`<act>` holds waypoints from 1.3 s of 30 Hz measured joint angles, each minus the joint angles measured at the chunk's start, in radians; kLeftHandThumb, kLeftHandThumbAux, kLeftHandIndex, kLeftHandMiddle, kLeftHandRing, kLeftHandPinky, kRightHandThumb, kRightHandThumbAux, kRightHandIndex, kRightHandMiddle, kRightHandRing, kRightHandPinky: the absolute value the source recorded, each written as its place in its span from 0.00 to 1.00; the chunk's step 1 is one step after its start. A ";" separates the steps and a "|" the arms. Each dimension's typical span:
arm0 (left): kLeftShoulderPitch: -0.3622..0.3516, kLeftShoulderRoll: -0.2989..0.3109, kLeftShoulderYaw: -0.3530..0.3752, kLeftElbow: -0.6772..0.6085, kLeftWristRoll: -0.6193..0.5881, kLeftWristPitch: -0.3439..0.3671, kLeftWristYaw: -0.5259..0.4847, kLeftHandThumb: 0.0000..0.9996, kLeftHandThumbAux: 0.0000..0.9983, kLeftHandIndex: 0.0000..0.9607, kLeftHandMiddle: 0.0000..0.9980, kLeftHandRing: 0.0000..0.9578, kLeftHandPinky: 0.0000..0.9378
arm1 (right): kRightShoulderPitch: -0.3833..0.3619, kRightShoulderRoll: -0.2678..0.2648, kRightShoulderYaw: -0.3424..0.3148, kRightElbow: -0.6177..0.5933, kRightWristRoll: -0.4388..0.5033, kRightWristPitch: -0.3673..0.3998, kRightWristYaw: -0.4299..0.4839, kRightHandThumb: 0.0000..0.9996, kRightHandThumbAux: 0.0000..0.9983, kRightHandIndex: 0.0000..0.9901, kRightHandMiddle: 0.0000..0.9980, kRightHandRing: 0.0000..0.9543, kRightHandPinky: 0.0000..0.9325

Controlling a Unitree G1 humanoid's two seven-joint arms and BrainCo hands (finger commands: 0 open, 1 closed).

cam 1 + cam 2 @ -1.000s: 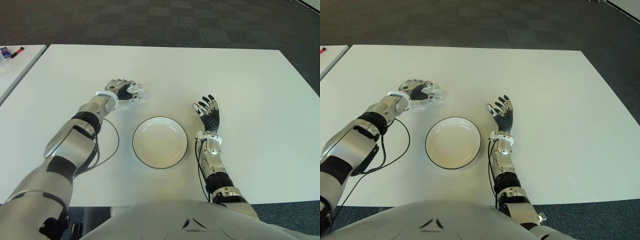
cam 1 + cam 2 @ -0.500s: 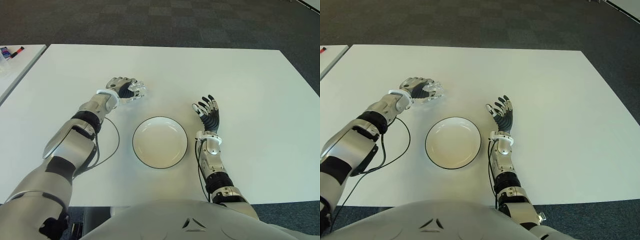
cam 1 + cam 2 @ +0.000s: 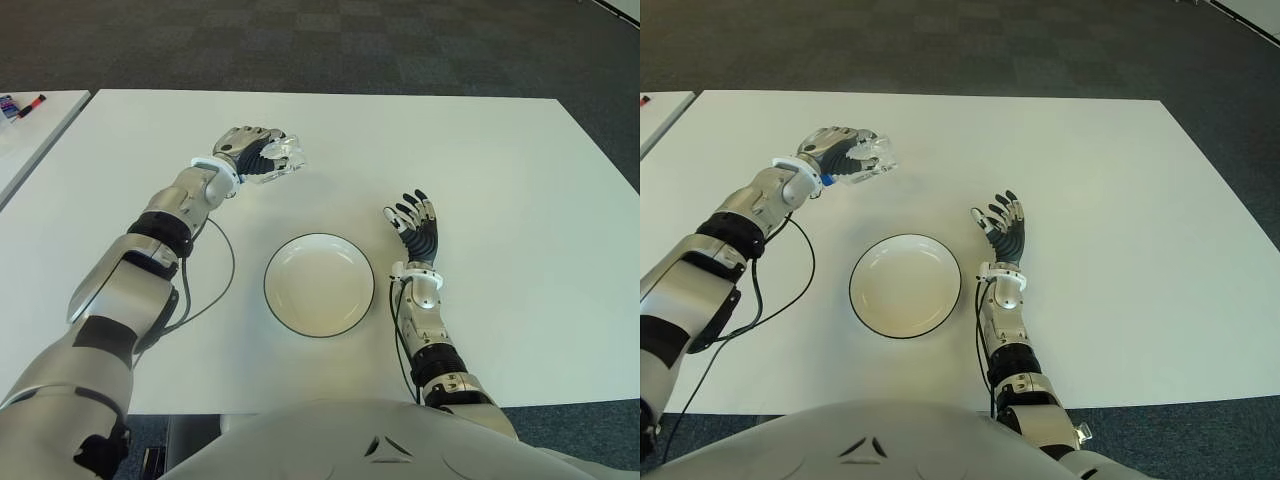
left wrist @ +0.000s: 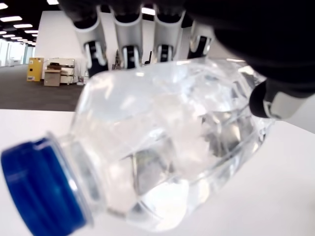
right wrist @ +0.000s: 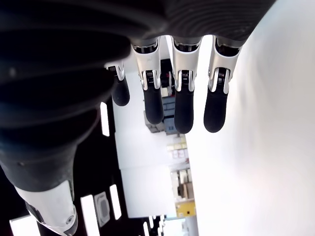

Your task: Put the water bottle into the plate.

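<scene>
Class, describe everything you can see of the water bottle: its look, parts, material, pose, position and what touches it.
The water bottle is small, of clear, crinkled plastic by its look, with a blue screw cap. The left hand grips its body, fingers curled over it and the thumb on the other side, holding it tilted. It appears lifted off the white table, beyond and to the left of the plate, not yet over it. Only the left hand touches it.

surface: white table [image 3: 500,170] | on it: white black-rimmed plate [image 3: 319,285], black cable [image 3: 215,285]
</scene>
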 measured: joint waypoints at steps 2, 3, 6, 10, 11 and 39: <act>0.005 0.002 0.003 -0.007 0.000 -0.004 0.000 0.85 0.67 0.42 0.50 0.72 0.65 | 0.000 0.000 0.000 0.000 0.000 0.002 -0.001 0.62 0.74 0.14 0.24 0.28 0.36; 0.007 0.002 0.004 -0.011 0.000 -0.004 0.000 0.85 0.67 0.42 0.50 0.72 0.66 | 0.000 0.000 0.000 0.000 0.000 0.003 -0.001 0.62 0.73 0.14 0.24 0.28 0.36; 0.015 0.004 0.016 -0.024 -0.011 -0.004 -0.005 0.85 0.67 0.42 0.51 0.72 0.65 | 0.000 0.000 0.002 0.000 0.000 0.006 -0.001 0.62 0.73 0.14 0.24 0.28 0.36; 0.022 0.009 0.041 -0.065 -0.029 -0.001 -0.020 0.85 0.67 0.41 0.53 0.73 0.69 | -0.001 0.000 0.003 -0.001 0.000 0.014 -0.001 0.62 0.73 0.14 0.23 0.28 0.36; 0.022 0.011 0.047 -0.078 -0.033 0.000 -0.023 0.85 0.67 0.41 0.53 0.74 0.69 | -0.001 0.000 0.004 -0.001 0.000 0.014 -0.001 0.62 0.74 0.14 0.23 0.28 0.36; 0.067 0.026 0.098 -0.263 -0.071 -0.022 -0.054 0.86 0.66 0.43 0.57 0.81 0.76 | -0.003 0.000 0.011 -0.003 -0.001 0.032 0.001 0.65 0.77 0.14 0.24 0.28 0.35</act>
